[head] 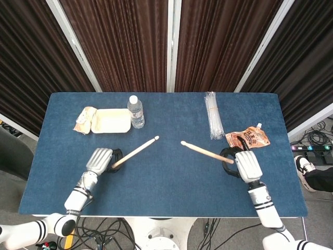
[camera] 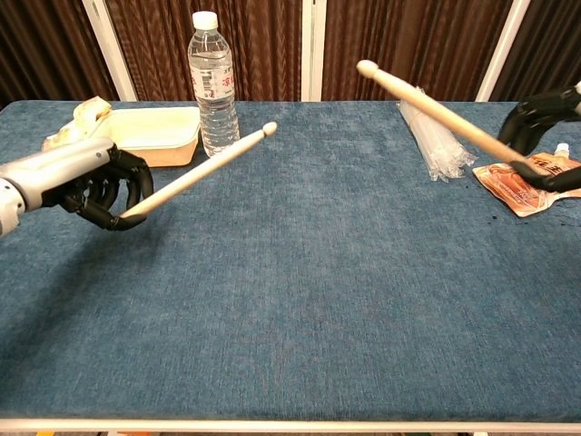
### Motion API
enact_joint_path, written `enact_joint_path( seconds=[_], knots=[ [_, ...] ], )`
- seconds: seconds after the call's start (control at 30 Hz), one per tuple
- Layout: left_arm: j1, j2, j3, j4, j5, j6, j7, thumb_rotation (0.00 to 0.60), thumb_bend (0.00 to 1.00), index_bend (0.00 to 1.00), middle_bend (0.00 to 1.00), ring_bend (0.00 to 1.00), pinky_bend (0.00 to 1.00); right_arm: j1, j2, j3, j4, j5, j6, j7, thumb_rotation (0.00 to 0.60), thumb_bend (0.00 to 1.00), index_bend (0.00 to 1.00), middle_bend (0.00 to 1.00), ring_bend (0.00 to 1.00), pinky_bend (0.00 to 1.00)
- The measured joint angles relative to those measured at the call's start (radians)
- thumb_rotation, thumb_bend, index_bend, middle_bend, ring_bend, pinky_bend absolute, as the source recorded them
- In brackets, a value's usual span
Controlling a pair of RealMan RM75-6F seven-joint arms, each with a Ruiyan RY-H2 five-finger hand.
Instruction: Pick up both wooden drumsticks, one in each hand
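The right hand (camera: 547,136) is cut off at the chest view's edge, though its dark fingers plainly wrap the butt of the right drumstick (head: 204,151), a slim pale wooden rod raised clear of the blue felt-like table (head: 166,192), tip angled toward the clear plastic water bottle (head: 136,111). The left hand (head: 100,159), silver-backed, curls tight around the left drumstick (head: 135,152), also lifted, its rounded tip near that bottle to the right of the shallow cream tray (head: 110,121).
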Motion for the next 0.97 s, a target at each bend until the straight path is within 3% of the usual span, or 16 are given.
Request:
enact_joint_path(
  seconds=[0.13,0.33,0.63,0.97],
  knots=[
    [-0.016,0.025,0.008,0.006,0.142,0.016,-0.167,0.600,0.52,0.65,0.71,0.67,0.69,0.012,-0.062,-0.008,-0.006,-0.021,-0.010,0.023,0.600,1.00,0.62,0.59,0.42,0.10],
    [-0.085,0.046,0.008,0.004,0.271,0.030,-0.316,0.600,0.52,0.65,0.71,0.67,0.69,0.041,-0.166,-0.005,-0.010,-0.040,-0.025,0.024,0.600,1.00,0.63,0.59,0.42,0.10],
    [-0.136,0.054,0.001,-0.009,0.305,0.031,-0.396,0.600,0.52,0.65,0.71,0.67,0.69,0.084,-0.268,0.026,0.015,-0.063,-0.026,0.002,0.600,1.00,0.63,0.59,0.42,0.10],
    [-0.156,0.069,0.010,-0.029,0.326,0.048,-0.485,0.600,0.52,0.65,0.71,0.67,0.68,0.111,-0.319,0.045,0.072,-0.080,-0.010,0.019,0.600,1.00,0.63,0.59,0.42,0.10]
  ],
)
